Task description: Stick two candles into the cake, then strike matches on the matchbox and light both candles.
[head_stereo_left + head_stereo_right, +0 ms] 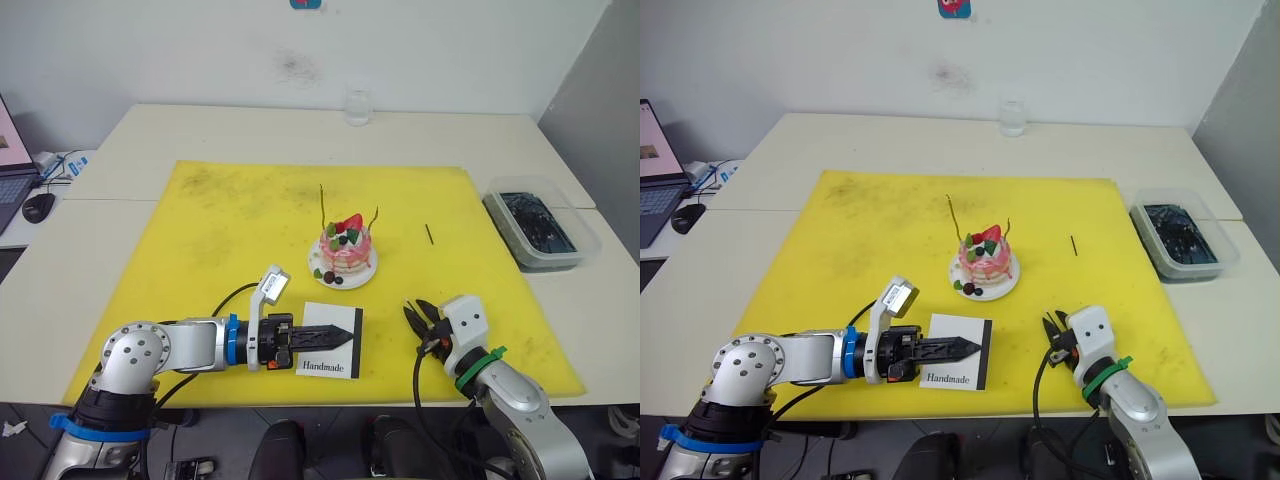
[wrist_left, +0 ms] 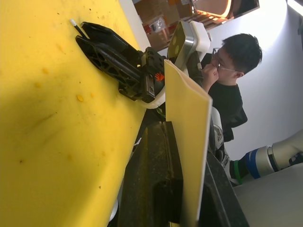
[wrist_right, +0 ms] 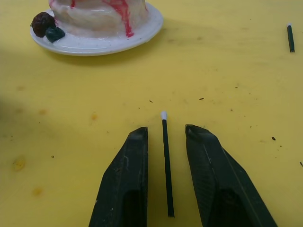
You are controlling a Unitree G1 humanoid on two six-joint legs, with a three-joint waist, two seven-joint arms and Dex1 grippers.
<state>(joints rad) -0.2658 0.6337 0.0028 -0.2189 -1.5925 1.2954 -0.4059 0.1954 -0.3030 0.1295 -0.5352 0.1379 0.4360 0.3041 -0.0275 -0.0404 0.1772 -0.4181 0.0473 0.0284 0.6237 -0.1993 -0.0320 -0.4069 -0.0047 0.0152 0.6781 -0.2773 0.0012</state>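
Note:
The pink cake (image 1: pixel 346 250) sits on its white plate (image 1: pixel 366 275) in the middle of the yellow mat. Two thin candles (image 1: pixel 322 205) (image 1: pixel 374 215) stand upright in it, unlit. My left gripper (image 1: pixel 345 337) is shut on the white matchbox (image 1: pixel 335 364), low over the mat's near edge. To its right, my right gripper (image 3: pixel 165 135) is open and down at the mat. One dark, white-tipped match (image 3: pixel 165 165) lies between its fingers (image 3: pixel 130 179), touching neither. A second match (image 1: pixel 429 234) lies on the mat to the right of the cake.
A clear tub (image 1: pixel 540 228) with dark contents stands off the mat's right edge. A glass (image 1: pixel 358 107) is at the table's far side. A laptop and mouse (image 1: pixel 38 207) sit far left. A person (image 2: pixel 232 80) shows in the left wrist view.

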